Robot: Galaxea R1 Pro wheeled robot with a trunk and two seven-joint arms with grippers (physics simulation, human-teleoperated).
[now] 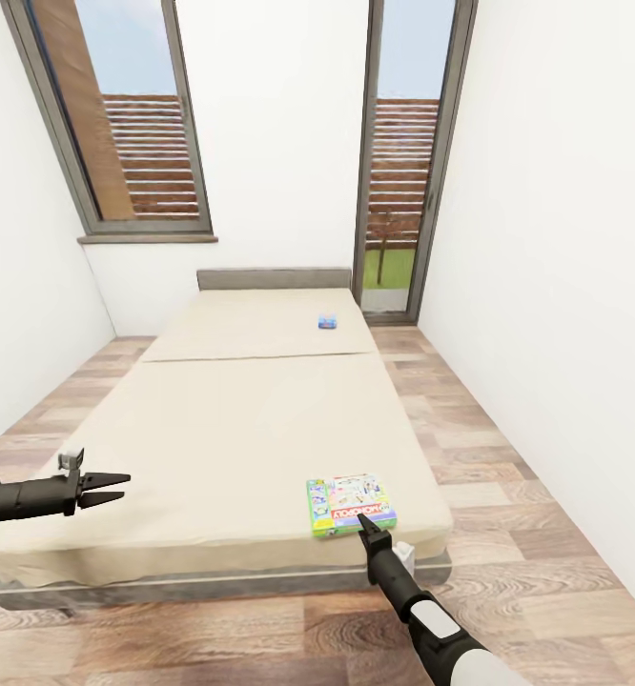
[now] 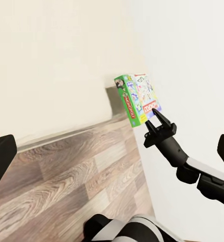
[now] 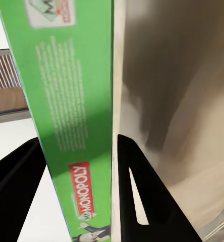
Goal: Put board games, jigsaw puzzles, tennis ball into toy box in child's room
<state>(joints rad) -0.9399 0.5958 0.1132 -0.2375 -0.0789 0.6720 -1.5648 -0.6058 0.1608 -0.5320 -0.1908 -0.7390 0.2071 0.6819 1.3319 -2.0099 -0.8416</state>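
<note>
A green, yellow and red Monopoly board game [image 1: 351,503] lies flat at the near right corner of the bed [image 1: 251,419]. My right gripper [image 1: 363,520] reaches it from the foot end, and its two black fingers [image 3: 137,196] stand on either side of the box's green edge [image 3: 74,101], touching it. From the left wrist view the same box [image 2: 137,101] and right gripper [image 2: 157,119] show at the mattress corner. A small blue board game [image 1: 328,322] rests far up the bed near the headboard. My left gripper [image 1: 125,485] hovers open over the bed's near left edge.
White walls close in on both sides of the bed. A window [image 1: 132,114] and a tall glass door [image 1: 403,162] stand behind the grey headboard [image 1: 275,277]. Wood-plank floor [image 1: 508,495] runs along the bed's right side and in front of its foot.
</note>
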